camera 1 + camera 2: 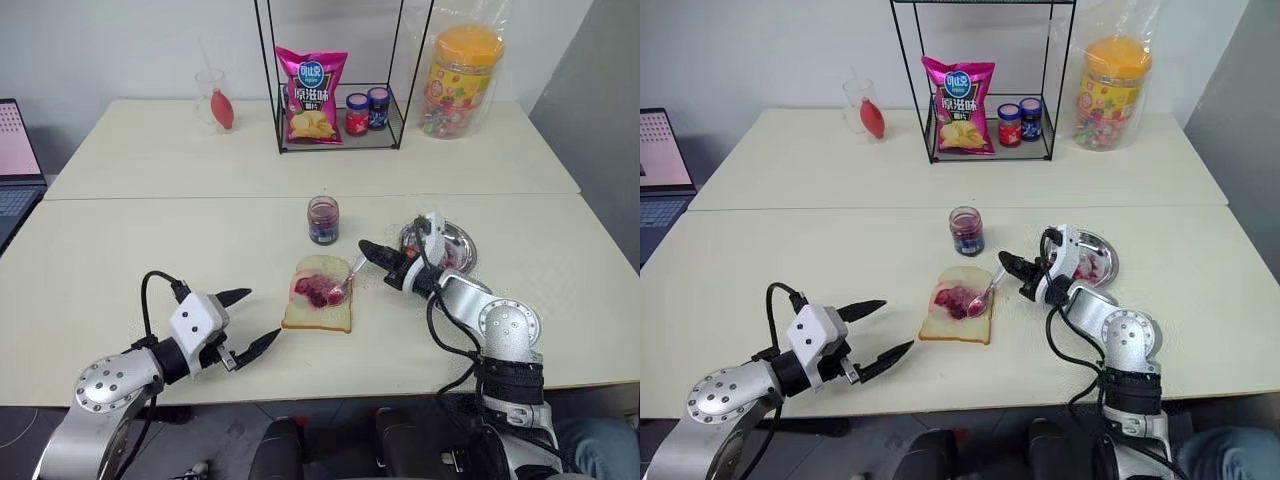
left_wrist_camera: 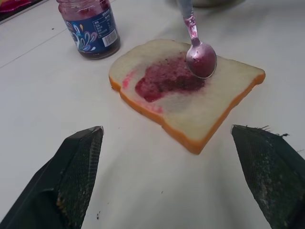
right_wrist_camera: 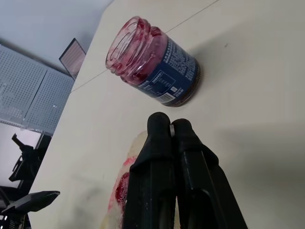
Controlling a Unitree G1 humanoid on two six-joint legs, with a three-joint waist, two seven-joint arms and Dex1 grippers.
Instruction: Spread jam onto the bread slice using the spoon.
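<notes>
At the far left edge a laptop is sitting open, partly out of sight. On the far part of the worktop, a clear glass is standing with something red inside it. Near the front left, the left gripper is hovering just above the worktop with its two black fingers spread wide and nothing between them, pointing right toward the bread slice and a little apart from it.

The bread slice is lying flat near the middle of the worktop, pale with a tan crust, and the jam is showing as a dark reddish-purple smear across its centre. The spoon is resting with its jam-stained bowl on the right part of that smear, its thin handle slanting up and right toward the right gripper. That gripper's fingers are pressed tight together, and it is holding the spoon by the far end of the handle.

Just beyond the bread, an open jam jar with a blue label is standing upright. Farther back, a black wire rack is holding a pink bag of crisps and two small jars, one red, one blue, both blue-lidded. To the right of the bread, behind the right gripper, a round steel dish is sitting on the worktop. At the far right a big tub with an orange lid is standing in a clear bag.
</notes>
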